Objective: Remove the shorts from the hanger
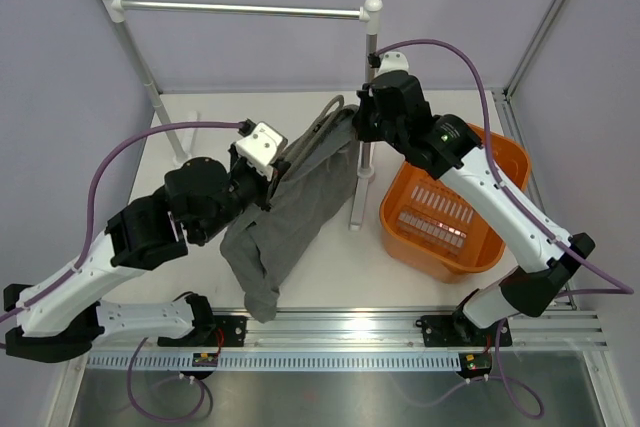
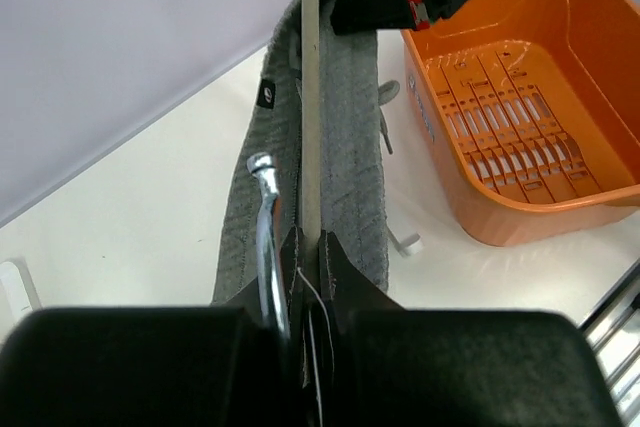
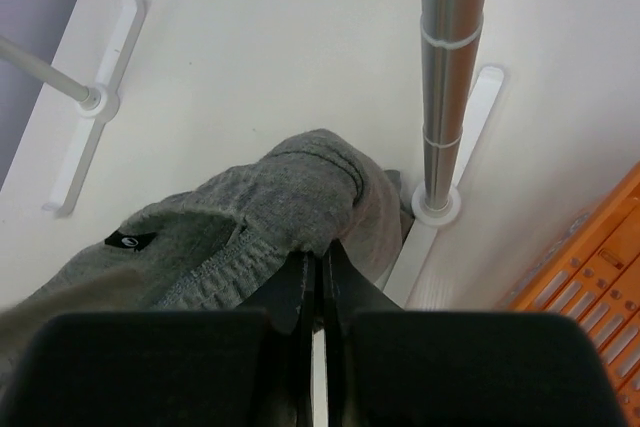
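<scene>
The shorts (image 1: 290, 217) hung stretched between the two grippers over the table (image 1: 345, 267), left of the orange basket (image 1: 503, 159). Their long axis ran from far right to near left, and a loose part drooped toward the near edge.

The right gripper (image 1: 360, 130) had its jaws pressed together on the far right end of the cloth. In the right wrist view, the grey knit bunched just ahead of the fingertips (image 3: 298, 282), beside the silver post (image 3: 452, 77) of the rack.

The left gripper (image 1: 267, 177) was likewise closed, pinching the hanger near its hook. The hanger (image 2: 263, 222) was held between those jaws. Its small hook curled at that end, touching the cloth. From above, its thin wire loop (image 1: 318, 119) followed the upper edge of the shorts, pointing far right toward the right gripper.

A pale thin bar (image 2: 310, 77) ran straight away from the left fingertips; it belonged to the hanger.
</scene>
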`<action>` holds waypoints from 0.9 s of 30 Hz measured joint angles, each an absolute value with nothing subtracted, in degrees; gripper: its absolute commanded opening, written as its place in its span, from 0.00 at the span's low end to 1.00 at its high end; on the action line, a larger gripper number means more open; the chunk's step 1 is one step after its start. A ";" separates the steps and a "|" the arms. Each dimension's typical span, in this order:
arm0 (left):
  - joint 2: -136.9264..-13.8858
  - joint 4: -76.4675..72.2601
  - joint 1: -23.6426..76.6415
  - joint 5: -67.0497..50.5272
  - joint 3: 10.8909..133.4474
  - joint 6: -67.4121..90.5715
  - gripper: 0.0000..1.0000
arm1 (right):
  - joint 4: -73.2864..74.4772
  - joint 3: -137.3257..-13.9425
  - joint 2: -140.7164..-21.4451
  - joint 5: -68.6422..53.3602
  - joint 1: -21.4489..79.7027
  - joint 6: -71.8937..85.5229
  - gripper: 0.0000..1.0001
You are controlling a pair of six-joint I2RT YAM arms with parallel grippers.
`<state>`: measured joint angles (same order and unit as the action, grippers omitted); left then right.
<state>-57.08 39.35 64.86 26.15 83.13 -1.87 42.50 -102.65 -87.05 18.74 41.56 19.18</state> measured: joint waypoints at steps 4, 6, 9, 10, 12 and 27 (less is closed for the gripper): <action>-54.98 34.57 64.99 28.16 79.79 -1.87 0.00 | 41.80 -99.90 -85.62 18.44 43.13 20.64 0.00; -54.43 32.42 65.10 29.54 78.56 -1.91 0.00 | 41.56 -98.45 -84.82 19.44 45.60 21.15 0.00; -54.96 28.91 65.28 32.18 78.17 -2.22 0.00 | 41.32 -97.23 -84.27 21.41 51.33 21.96 0.00; -55.40 27.24 65.28 33.28 78.17 -2.55 0.00 | 41.15 -97.06 -84.27 21.91 53.80 22.24 0.00; -56.40 23.88 65.30 35.09 78.17 -3.18 0.00 | 40.75 -96.79 -84.27 23.07 58.39 22.65 0.00; -62.61 -3.44 65.28 48.36 79.72 -18.55 0.00 | 40.84 -97.19 -84.27 29.65 76.53 23.38 0.00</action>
